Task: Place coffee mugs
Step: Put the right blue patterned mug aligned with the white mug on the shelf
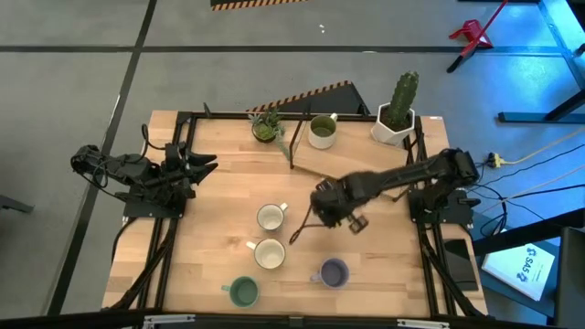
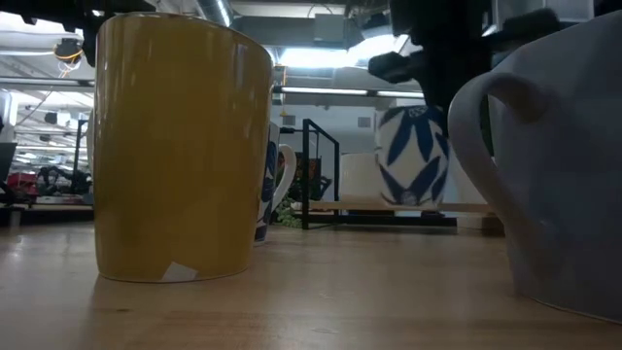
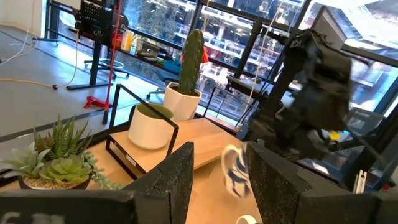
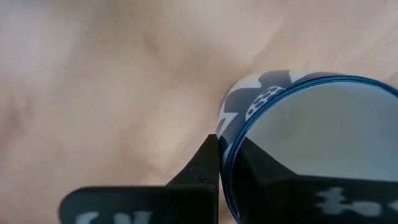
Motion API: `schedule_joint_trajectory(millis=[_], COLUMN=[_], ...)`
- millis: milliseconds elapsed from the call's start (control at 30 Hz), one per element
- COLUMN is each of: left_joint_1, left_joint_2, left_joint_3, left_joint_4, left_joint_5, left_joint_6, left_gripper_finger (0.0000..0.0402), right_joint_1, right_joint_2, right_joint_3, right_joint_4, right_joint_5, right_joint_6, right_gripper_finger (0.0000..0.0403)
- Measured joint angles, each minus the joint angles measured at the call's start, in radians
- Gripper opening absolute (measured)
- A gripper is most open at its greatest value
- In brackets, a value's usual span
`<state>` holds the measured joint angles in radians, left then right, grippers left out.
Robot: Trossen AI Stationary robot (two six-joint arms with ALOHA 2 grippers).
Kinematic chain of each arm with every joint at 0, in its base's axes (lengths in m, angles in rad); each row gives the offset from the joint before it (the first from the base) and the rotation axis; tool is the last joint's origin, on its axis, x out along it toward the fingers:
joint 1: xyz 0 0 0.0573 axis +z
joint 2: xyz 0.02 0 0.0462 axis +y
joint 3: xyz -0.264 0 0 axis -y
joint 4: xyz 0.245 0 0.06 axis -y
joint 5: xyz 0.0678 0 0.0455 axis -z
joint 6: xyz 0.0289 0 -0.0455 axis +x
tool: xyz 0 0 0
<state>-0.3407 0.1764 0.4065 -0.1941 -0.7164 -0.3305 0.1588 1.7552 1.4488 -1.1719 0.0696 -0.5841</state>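
Observation:
My right gripper is over the table's middle, shut on a white mug with a blue leaf pattern; the gripper hides that mug in the high view. On the table stand a white mug, a cream-yellow mug, a teal mug and a lavender mug. A white mug, green inside, stands near the far edge. My left gripper waits open at the table's left side. My right gripper holds the patterned mug by its blue rim, one finger outside the wall and the other inside. The fingers come from above, pointing down. The mug hangs below them, mouth up, and the low view shows it lifted clear of the table.
A white angular pot with a cactus and a small leafy plant stand along the far edge, beside a black wire frame. Bare wood lies left of the mugs and between the mugs and the far edge.

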Motion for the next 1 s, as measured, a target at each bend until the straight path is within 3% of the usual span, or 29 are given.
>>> schedule_joint_trajectory(millis=[300,367,600,833,1000], left_joint_1=[0.000,0.000,0.000,0.000,0.000], left_joint_2=[0.000,0.000,0.000,0.000,0.000], left_joint_3=[0.000,0.000,0.000,0.000,0.000], left_joint_4=[-0.004,-0.011,-0.010,-0.009,-0.009], left_joint_5=[-0.001,-0.008,-0.059,-0.107,-0.113], left_joint_6=[0.000,0.000,0.000,0.000,0.000], left_gripper_finger=[0.0142,0.0142,0.0142,0.0142,0.0142], right_joint_1=[-0.274,-0.321,-0.431,-0.428,-0.431], right_joint_2=[0.000,0.000,0.000,0.033,0.070], right_joint_3=[0.081,0.081,0.081,0.081,0.084], right_joint_4=[-0.044,-0.025,0.041,0.087,0.122], right_joint_5=[-0.015,-0.007,-0.027,-0.057,0.009], right_joint_6=[-0.652,-0.731,-0.838,-0.919,-0.931], right_gripper_finger=[0.0002,0.0002,0.0001,0.0001,0.0001])
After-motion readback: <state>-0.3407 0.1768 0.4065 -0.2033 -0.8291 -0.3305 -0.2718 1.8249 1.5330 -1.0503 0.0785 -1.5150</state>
